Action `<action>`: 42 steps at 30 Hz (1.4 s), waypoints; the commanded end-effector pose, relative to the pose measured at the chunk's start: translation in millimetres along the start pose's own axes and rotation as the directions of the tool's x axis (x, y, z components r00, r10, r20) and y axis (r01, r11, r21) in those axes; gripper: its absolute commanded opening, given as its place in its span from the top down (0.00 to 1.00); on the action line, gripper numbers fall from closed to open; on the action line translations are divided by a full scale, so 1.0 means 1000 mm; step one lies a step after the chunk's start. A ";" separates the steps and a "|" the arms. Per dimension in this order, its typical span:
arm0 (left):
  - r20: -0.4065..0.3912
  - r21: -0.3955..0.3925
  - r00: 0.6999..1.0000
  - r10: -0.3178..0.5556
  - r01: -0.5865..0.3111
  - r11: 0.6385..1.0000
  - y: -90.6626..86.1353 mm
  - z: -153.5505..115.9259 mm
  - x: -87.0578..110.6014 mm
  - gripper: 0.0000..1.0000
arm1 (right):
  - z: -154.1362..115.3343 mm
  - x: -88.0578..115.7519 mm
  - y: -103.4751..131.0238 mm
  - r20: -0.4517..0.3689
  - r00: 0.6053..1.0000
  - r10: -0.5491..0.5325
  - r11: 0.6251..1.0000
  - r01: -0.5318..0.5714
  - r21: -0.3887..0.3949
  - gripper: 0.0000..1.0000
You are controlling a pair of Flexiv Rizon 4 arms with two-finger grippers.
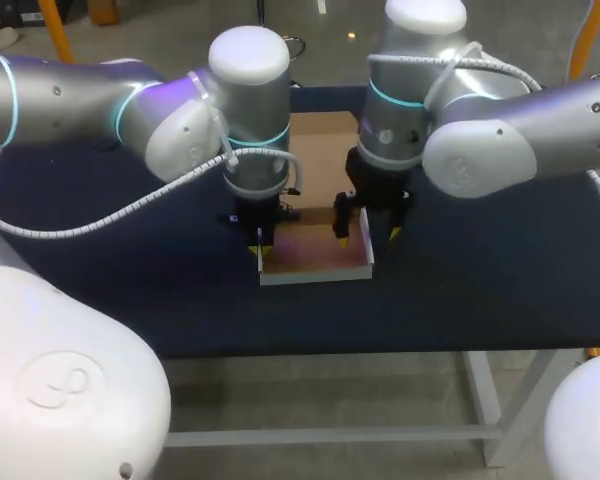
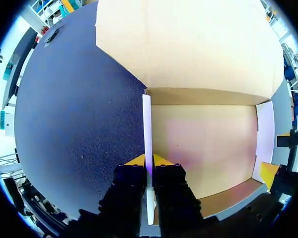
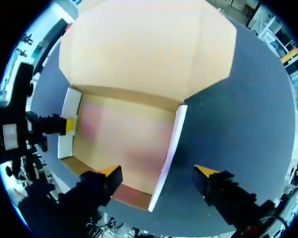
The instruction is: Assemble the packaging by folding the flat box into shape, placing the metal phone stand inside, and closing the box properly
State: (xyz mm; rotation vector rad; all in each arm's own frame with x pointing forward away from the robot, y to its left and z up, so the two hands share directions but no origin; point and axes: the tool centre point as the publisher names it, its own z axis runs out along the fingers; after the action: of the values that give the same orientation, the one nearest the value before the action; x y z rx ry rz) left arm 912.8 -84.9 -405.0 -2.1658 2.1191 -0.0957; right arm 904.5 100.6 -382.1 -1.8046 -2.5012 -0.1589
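Box (image 1: 315,250), one, half-folded, sits in the middle of the table (image 1: 130,290). Of two grippers, the left gripper (image 1: 260,240) clamps its left wall (image 2: 147,129) at 9 o'clock, and the right gripper (image 1: 368,232) stands spread astride the right wall (image 3: 171,148) at 3 o'clock. One lid flap (image 1: 320,150) lies flat toward 12 o'clock.

The box (image 1: 320,255) is matt brown cardboard with smooth white outer faces. Dark, finely grained matt cloth covers the worktop (image 1: 120,290). The left arm (image 1: 70,95) and right arm (image 1: 540,130) have glossy silver shells.

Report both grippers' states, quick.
Left gripper: shut on the left side wall of the box.
Right gripper: open, straddling the right side wall without gripping it.
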 end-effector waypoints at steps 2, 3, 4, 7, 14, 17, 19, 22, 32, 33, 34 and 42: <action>0.059 0.001 0.998 0.000 0.000 1.000 0.000 0.005 0.005 1.00 | -0.019 -0.011 -0.021 -0.063 0.994 -0.088 0.992 0.081 -0.099 0.00; 0.059 0.000 0.998 -0.001 0.001 1.000 -0.001 0.005 0.005 1.00 | -0.022 -0.012 -0.023 -0.071 0.991 -0.111 0.988 0.102 -0.116 0.00; 0.058 -0.002 0.998 -0.001 0.001 1.000 -0.001 0.005 0.005 1.00 | -0.026 -0.012 -0.025 -0.080 0.987 -0.136 0.983 0.125 -0.134 0.00; 0.057 -0.004 0.998 -0.003 0.003 1.000 -0.001 0.005 0.004 1.00 | -0.035 -0.014 -0.031 -0.104 0.974 -0.203 0.966 0.181 -0.186 0.00; 0.055 -0.005 0.998 -0.006 0.006 1.000 -0.002 0.005 0.004 1.00 | -0.046 -0.019 -0.037 -0.190 0.935 -0.301 0.939 0.255 -0.229 0.00; 0.054 -0.005 0.999 -0.008 0.008 1.000 -0.002 0.005 0.004 1.00 | -0.046 -0.019 -0.037 -0.190 0.935 -0.301 0.939 0.255 -0.229 0.00; 0.053 -0.005 0.999 -0.009 0.009 1.000 -0.002 0.005 0.004 1.00 | -0.046 -0.019 -0.037 -0.190 0.935 -0.301 0.939 0.255 -0.229 0.00; 0.052 -0.006 0.999 -0.013 0.013 1.000 -0.003 0.005 0.002 1.00 | -0.046 -0.019 -0.037 -0.190 0.935 -0.301 0.939 0.255 -0.229 0.00; 0.043 -0.008 0.999 -0.011 0.012 1.000 -0.005 0.005 0.001 1.00 | -0.061 -0.039 -0.070 -0.184 0.756 -0.628 0.749 0.523 -0.408 0.00; 0.043 -0.008 0.999 -0.010 0.010 1.000 -0.005 0.005 0.001 1.00 | -0.062 -0.042 -0.074 -0.189 0.744 -0.641 0.737 0.527 -0.424 0.00; 0.045 -0.009 0.999 -0.008 0.009 1.000 -0.005 0.004 0.001 1.00 | -0.063 -0.046 -0.077 -0.185 0.731 -0.657 0.720 0.536 -0.441 0.00; 0.062 -0.015 0.998 0.006 -0.005 1.000 -0.005 0.003 -0.001 1.00 | -0.070 -0.061 -0.097 -0.151 0.642 -0.752 0.615 0.600 -0.512 0.00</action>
State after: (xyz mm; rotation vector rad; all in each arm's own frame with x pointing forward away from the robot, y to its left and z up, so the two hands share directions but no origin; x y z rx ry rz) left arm 916.3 -82.1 -405.4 -2.1482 2.1041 -0.0287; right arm 843.8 24.2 -329.6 -0.7163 -2.8897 -0.8766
